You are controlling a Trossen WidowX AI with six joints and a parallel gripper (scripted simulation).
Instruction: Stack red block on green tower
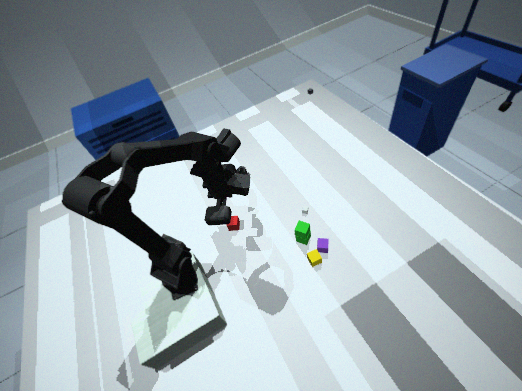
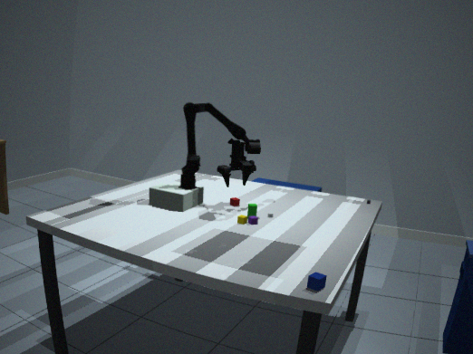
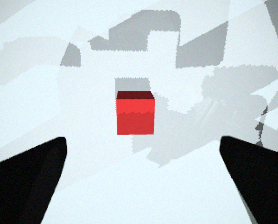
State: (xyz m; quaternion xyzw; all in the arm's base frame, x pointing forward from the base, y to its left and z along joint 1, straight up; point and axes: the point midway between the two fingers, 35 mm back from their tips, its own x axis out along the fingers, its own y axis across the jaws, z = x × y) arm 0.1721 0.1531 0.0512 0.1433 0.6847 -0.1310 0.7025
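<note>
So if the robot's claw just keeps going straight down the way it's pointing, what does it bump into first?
Most likely the red block. The gripper points down with its fingers wide open, holding nothing, and the wrist view shows the block between them below. The fingers would probably pass either side of it and reach the table.

Red block (image 1: 233, 222) partly behind jaws.

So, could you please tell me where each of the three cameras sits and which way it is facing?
Top: high above the arm's base side, looking down across the table; whole arm and open gripper show.
Exterior: off the table's far corner, above table height, facing the arm; whole arm shows above the blocks.
Wrist: on the gripper, looking straight down; only two dark fingertips show.
All three share the red block; top and exterior share the green tower.
</note>
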